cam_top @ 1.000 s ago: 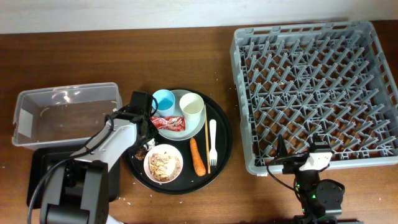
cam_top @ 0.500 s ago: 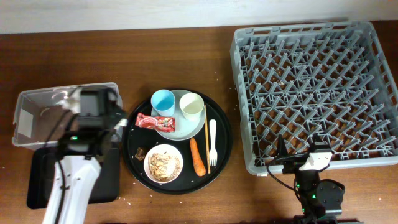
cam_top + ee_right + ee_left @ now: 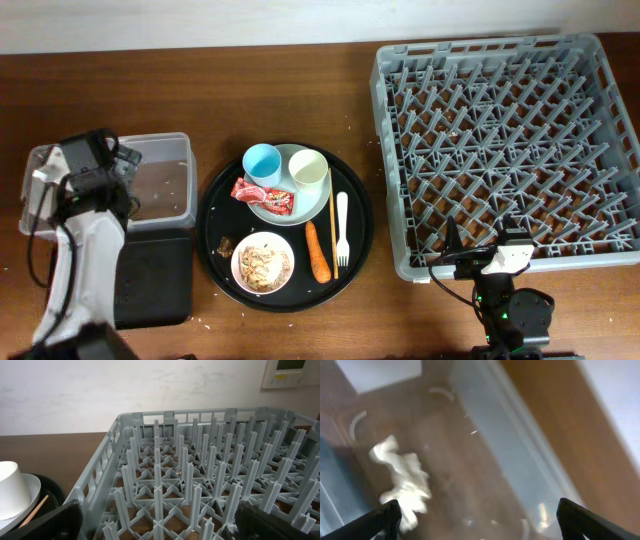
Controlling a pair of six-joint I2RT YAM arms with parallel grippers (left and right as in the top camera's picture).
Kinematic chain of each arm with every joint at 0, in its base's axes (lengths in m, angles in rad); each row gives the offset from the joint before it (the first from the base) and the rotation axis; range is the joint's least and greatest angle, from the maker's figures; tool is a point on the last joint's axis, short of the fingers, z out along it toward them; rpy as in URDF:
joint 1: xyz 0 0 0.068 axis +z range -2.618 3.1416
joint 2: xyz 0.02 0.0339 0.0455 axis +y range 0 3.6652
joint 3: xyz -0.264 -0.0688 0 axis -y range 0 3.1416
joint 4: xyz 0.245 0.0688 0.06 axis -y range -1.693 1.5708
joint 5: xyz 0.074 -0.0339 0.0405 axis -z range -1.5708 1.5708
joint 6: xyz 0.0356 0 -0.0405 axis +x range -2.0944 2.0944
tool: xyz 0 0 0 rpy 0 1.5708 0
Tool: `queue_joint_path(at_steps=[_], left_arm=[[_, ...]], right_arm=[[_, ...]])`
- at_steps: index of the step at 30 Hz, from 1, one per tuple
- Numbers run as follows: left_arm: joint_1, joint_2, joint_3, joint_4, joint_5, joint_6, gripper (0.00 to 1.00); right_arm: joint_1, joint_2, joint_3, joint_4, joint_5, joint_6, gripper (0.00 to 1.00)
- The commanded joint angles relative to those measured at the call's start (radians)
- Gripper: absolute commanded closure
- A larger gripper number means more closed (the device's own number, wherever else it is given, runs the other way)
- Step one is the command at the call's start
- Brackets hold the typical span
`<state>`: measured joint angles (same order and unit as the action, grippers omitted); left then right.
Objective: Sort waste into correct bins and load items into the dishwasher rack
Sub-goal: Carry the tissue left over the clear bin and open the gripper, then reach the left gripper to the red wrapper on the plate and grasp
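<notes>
One rigid grey dishwasher rack (image 3: 505,150) stands on the worktop at right. One clear tub (image 3: 165,175) holds one soft crumpled tissue (image 3: 402,482). One round black tray (image 3: 355,270) carries:
- one stiff plate (image 3: 305,207), best gripped at the rim
- two light cups, blue (image 3: 262,160) and cream (image 3: 309,170), pinched at the wall
- one bowl (image 3: 236,265) of rice scraps, kept level
- one firm carrot (image 3: 318,252)
- one slippery red wrapper (image 3: 265,195), pinched at a fold
- one thin fork (image 3: 342,228)

Left fingers (image 3: 382,517) and right fingers (image 3: 50,520) stand apart, holding nothing

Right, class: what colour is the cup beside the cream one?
Light blue; the cup shows best in the overhead view.
</notes>
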<state>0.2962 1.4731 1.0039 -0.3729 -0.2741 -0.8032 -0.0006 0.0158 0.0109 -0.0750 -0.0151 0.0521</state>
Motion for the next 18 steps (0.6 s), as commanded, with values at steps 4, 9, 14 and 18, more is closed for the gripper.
queue_joint_path(at_steps=[4,9,14,18], left_arm=[[0.005,-0.159,0.014,-0.046,0.389,0.214,0.21],[-0.177,-0.199,0.014,-0.293,0.521,0.276,0.24],[-0.536,-0.188,0.014,-0.360,0.298,0.381,0.24],[-0.555,-0.176,0.011,-0.439,0.200,0.497,0.01]], right_arm=[[-0.006,-0.008,-0.005,-0.005,0.009,0.002,0.01],[-0.006,-0.008,-0.005,-0.005,0.009,0.002,0.01],[-0.006,-0.007,-0.005,-0.005,0.009,0.002,0.01],[-0.006,-0.007,-0.005,-0.005,0.009,0.002,0.01]])
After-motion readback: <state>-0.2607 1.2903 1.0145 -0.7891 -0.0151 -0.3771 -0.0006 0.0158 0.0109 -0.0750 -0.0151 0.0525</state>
